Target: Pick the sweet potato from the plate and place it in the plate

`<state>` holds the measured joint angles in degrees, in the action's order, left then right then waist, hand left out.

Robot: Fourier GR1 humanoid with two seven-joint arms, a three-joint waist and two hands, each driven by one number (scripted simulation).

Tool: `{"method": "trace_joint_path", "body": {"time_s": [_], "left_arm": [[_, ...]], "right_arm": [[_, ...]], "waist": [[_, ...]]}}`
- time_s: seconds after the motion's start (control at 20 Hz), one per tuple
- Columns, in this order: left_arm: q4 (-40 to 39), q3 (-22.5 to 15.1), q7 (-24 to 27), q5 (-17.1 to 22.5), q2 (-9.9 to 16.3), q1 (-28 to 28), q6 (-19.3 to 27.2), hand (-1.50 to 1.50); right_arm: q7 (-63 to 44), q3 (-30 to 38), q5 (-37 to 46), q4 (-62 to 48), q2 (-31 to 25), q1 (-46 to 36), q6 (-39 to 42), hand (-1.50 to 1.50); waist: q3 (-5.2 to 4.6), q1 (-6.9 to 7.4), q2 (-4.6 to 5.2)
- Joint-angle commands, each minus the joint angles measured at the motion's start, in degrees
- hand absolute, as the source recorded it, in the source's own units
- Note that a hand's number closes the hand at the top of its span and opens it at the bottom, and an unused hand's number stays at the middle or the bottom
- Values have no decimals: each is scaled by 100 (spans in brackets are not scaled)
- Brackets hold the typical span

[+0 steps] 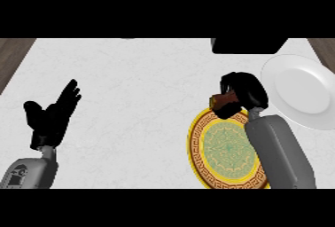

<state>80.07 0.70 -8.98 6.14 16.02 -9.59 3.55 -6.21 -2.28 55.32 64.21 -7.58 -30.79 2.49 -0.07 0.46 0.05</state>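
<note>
So, right hand (pixel 243 91) curled around the brown sweet potato (pixel 223 99).
It's just past the ornate yellow-rimmed plate (pixel 196 137), with the plain white plate (pixel 301 95) to its right; left hand (pixel 49 117) rests spread wide.

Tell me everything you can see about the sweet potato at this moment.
The brown-orange sweet potato shows only in part: a short, blunt, reddish-brown piece with an orange upper edge. The black right robot hand curls round it and hides the rest. It sits at the far rim of the yellow patterned plate, to the left of the plain white plate. Whether it still touches the patterned plate or is already lifted, I cannot tell. Nothing else touches it.
</note>
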Motion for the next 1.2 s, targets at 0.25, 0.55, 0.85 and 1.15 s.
{"method": "trace_joint_path", "body": {"time_s": [0.25, 0.55, 0.85, 1.15], "left_arm": [[-95, 147, 46, 132, 142, -25, -236, 0], [56, -22, -59, -174, -176, -67, 144, 0], [-63, 94, -129, -117, -135, -158, -28, 0], [76, 66, -199, -158, -199, -116, -112, 0]], "right_arm": [[-2018, 487, 1578, 341, 76, -683, -2281, 150], [-2135, 1198, 1078, 258, -155, -676, -2553, 150], [-1711, 1926, 309, -226, -906, -919, -2483, 150], [-744, 2417, -227, -1515, -1581, -851, -2845, 150]], "waist": [[2, -13, -4], [7, -54, -6], [8, -31, 8], [10, 19, 14]]}}
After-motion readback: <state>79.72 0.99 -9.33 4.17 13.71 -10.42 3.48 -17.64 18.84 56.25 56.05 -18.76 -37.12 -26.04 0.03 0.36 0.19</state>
